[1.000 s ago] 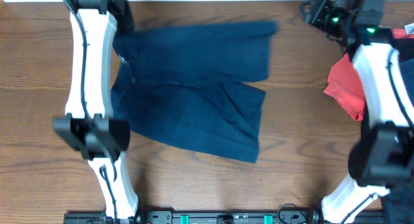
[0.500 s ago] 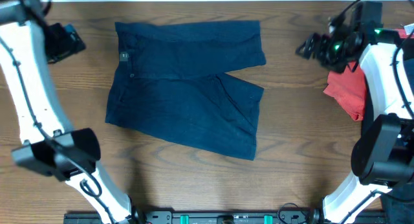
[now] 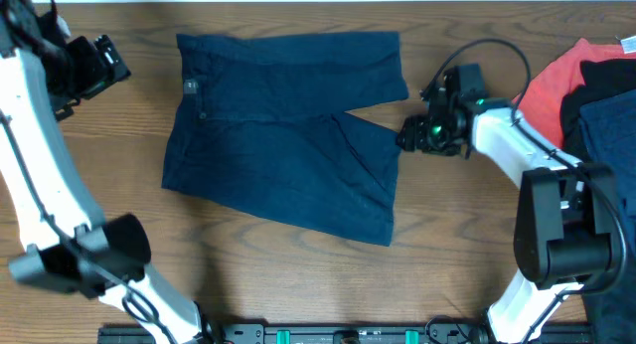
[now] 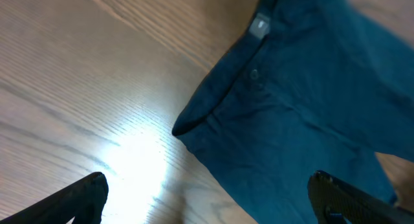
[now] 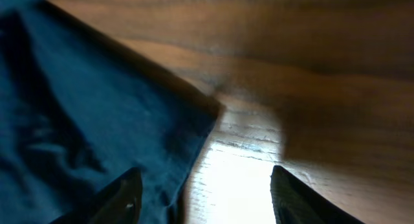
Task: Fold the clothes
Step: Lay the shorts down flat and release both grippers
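Note:
The navy-blue shorts [image 3: 288, 125] lie flat on the wooden table, waistband to the left, two legs pointing right. My left gripper [image 3: 94, 66] is open and empty, above the table left of the waistband's top corner; the left wrist view shows the waistband's bottom corner [image 4: 259, 75] between the open fingers [image 4: 207, 201]. My right gripper [image 3: 409, 137] is open, low at the inner corner of the lower leg's hem. In the right wrist view its fingers [image 5: 204, 195] straddle the hem edge [image 5: 155, 127], one over fabric, one over bare wood.
A coral-red shirt [image 3: 552, 81] with a black garment [image 3: 601, 81] and another blue garment [image 3: 608, 135] on it lies at the right edge. The table's far edge runs just behind the shorts.
The right arm has swung down and left from the red shirt to the lower leg's hem. The left gripper has shifted slightly. The garment pile at the right is now uncovered.

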Robot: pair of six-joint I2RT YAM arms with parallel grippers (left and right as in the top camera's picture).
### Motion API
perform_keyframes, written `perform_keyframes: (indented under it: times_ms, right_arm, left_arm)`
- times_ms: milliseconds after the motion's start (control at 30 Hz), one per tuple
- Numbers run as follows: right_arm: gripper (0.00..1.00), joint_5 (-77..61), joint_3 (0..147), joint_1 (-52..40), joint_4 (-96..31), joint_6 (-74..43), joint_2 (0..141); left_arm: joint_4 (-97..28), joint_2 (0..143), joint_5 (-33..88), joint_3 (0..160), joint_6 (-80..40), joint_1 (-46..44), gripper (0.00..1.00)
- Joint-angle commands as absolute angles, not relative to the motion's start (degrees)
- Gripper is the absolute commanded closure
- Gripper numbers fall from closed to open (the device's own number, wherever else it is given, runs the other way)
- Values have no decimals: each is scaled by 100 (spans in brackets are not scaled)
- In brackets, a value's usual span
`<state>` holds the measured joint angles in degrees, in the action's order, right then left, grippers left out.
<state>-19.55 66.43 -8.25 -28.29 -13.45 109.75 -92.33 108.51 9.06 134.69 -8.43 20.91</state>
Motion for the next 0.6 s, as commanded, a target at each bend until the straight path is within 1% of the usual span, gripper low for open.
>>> perform_keyframes:
  times_ms: [0,67,133,200,267,400,567]
  right_arm:
    - [42,-1737,6342,-969,-2351,-1629,10954]
    - [45,-1750,6215,-1000,-2025,-1656,10954]
    - [52,-1846,6112,-1022,-1745,-1697,10954]
    - [55,-1872,6042,-1037,-1564,-1741,10956]
    - [71,-1909,5994,-1061,-1424,-1800,10965]
    - [99,-1903,5996,-1057,-1389,-1767,10971]
    - [99,-1710,6366,-482,-1415,-1708,10597]
  left_arm:
    - [-9682,10108,985,13443,-661,2115,0]
    - [-9682,9819,985,13371,-646,2115,0]
    - [-9682,9548,985,13257,-642,2115,0]
    - [-9682,9323,985,13139,-642,2115,0]
    - [-9682,9124,985,13015,-642,2115,0]
    - [-9679,8879,969,12748,-642,2115,0]
    - [-9679,8796,963,12280,-644,2115,0]
